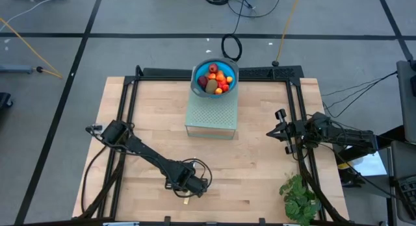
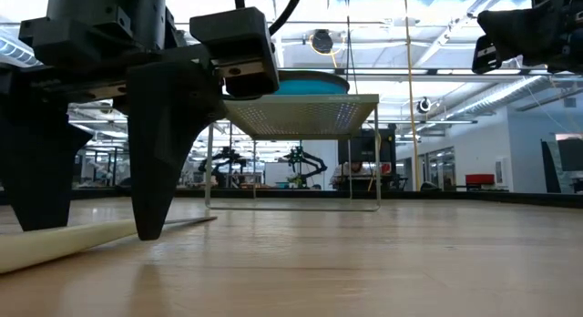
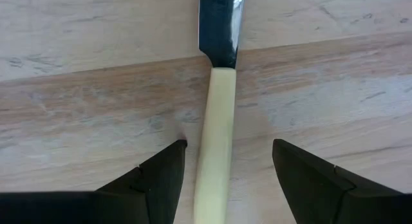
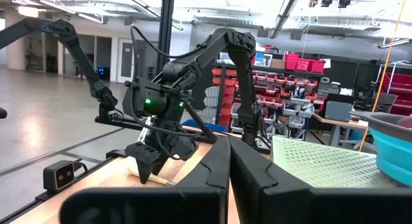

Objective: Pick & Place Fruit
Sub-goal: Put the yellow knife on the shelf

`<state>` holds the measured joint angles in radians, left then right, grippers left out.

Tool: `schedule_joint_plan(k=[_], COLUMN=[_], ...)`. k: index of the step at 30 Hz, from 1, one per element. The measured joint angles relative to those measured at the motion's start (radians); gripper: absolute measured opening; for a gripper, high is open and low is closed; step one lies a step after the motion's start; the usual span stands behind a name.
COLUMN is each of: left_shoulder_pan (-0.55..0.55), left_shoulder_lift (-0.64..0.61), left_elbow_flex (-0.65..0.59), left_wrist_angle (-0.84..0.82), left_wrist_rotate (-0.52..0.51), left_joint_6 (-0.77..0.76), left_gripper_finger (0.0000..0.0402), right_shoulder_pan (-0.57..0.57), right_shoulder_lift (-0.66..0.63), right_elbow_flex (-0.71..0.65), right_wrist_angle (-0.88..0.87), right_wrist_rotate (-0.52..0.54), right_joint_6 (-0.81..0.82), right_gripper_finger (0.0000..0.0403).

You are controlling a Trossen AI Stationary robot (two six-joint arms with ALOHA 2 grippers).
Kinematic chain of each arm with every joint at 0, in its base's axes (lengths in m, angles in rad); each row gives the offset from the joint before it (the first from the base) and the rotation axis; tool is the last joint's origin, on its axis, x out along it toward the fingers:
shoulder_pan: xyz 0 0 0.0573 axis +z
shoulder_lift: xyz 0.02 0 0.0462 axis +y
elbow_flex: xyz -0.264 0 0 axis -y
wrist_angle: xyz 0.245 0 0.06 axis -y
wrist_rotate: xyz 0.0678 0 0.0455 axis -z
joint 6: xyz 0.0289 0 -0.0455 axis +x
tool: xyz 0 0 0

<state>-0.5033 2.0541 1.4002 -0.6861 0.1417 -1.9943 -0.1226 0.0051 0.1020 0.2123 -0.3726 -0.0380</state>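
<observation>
The high view looks straight down on the whole worktop [image 1: 156,122] from well above. The low view sits at worktop height, looking level toward the perforated stand [image 2: 301,112], very near the left pincer [image 2: 91,230]. The left wrist view looks closely down on the knife [image 3: 215,140]. The right wrist view faces across the worktop, sharing stand and left arm [image 4: 174,108].

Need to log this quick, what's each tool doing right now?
Left tool: open, fingers astride the knife handle on the table, not gripping.
Right tool: closed, empty, raised at the table's right side.
</observation>
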Motion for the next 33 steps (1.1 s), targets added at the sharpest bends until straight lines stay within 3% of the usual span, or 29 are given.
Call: schedule_joint_plan(k=[7,22,28,33], left_shoulder_pan=[0.000,-0.001,-0.001,0.000], left_shoulder_lift=[0.000,0.002,0.002,0.002], left_elbow_flex=[0.000,-0.003,-0.002,-0.002], left_wrist_angle=[-0.003,-0.017,-0.015,-0.013], left_wrist_rotate=[0.013,0.008,-0.004,-0.005], left_joint_6=[0.025,0.077,0.074,0.074], left_gripper_finger=[0.0236,0.0080,0.0047,0.0046], right_shoulder_pan=[0.000,0.000,0.000,0.000], right_shoulder_lift=[0.000,0.000,0.000,0.000], right_elbow_flex=[0.000,0.000,0.000,0.000], right_wrist_angle=[0.000,0.000,0.000,0.000], right_wrist_rotate=[0.000,0.000,0.000,0.000], right_joint_6=[0.000,0.000,0.000,0.000], right_gripper_finger=[0.0000,0.0000,0.0000,0.0000])
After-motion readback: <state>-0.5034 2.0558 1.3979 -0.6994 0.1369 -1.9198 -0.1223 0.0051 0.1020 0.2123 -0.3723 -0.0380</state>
